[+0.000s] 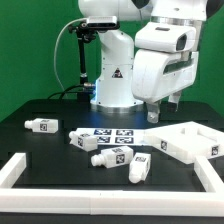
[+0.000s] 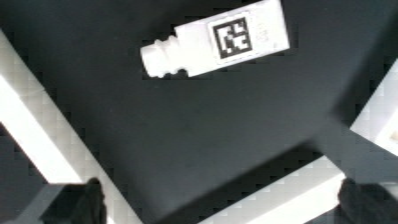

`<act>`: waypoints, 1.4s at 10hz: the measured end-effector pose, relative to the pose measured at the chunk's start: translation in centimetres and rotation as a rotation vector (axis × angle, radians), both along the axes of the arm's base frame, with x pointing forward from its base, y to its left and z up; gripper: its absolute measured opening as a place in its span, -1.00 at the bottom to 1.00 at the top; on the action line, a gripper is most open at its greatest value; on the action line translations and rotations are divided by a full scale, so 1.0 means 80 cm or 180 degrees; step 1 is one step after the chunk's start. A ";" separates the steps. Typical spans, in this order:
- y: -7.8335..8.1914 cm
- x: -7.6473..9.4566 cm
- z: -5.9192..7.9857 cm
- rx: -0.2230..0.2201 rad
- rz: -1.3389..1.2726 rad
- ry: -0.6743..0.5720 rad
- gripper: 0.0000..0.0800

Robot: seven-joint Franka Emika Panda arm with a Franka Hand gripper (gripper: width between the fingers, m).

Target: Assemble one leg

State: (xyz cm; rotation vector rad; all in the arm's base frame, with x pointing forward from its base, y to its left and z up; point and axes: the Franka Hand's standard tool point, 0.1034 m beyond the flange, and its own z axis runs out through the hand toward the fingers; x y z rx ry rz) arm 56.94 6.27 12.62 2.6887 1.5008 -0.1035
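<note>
Several stubby white legs with black-and-white tags lie on the black table: one at the exterior view's left, one next to the marker board, and two in front of it. My gripper hangs open and empty above the table, right of the robot base. In the wrist view one leg lies on its side ahead of my gripper. The dark fingertips stand wide apart with nothing between them.
The marker board lies in front of the robot base. A large flat white panel lies at the exterior view's right. White border rails run at the left and front right. White edges cross the wrist view.
</note>
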 end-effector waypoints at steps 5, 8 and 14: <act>0.000 0.000 -0.001 0.0002 -0.0003 0.0003 0.62; 0.000 -0.001 -0.001 0.0002 -0.0004 0.0006 0.62; -0.065 0.014 -0.042 0.0332 -0.1337 0.0121 0.62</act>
